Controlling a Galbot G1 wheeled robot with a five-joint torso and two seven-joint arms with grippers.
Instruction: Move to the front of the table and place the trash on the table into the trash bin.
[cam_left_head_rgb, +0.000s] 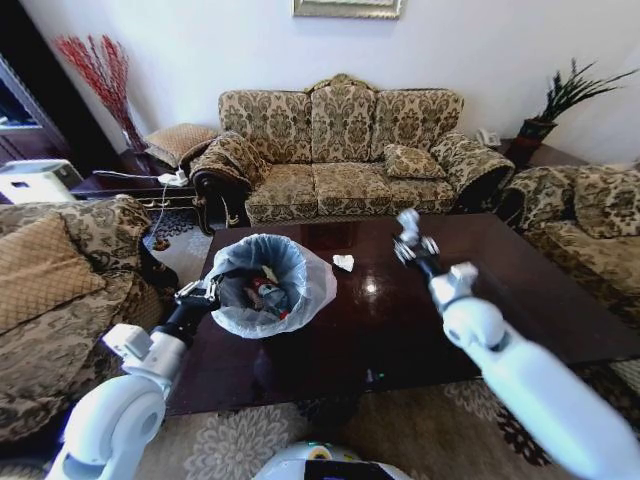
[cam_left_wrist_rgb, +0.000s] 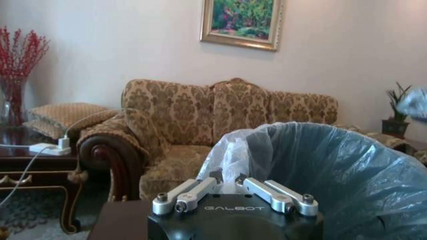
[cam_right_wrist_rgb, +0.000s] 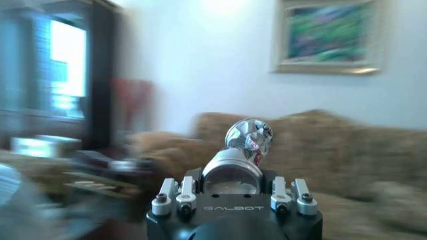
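Trash bin standing on the dark glossy worktop, at its corner nearest the patterned sofa arm; the pale bluish liner puffs over the rim, and dark litter with a red-labelled item lies inside. Left pincer closed on the liner at the bin's rim — in the left wrist view its fingers pinch the plastic beside the bin. Right pincer raised above the worktop, well apart from the bin, gripping a crushed clear piece between its fingers. One crumpled white tissue rests on the worktop just beside the bin, between it and the right pincer.
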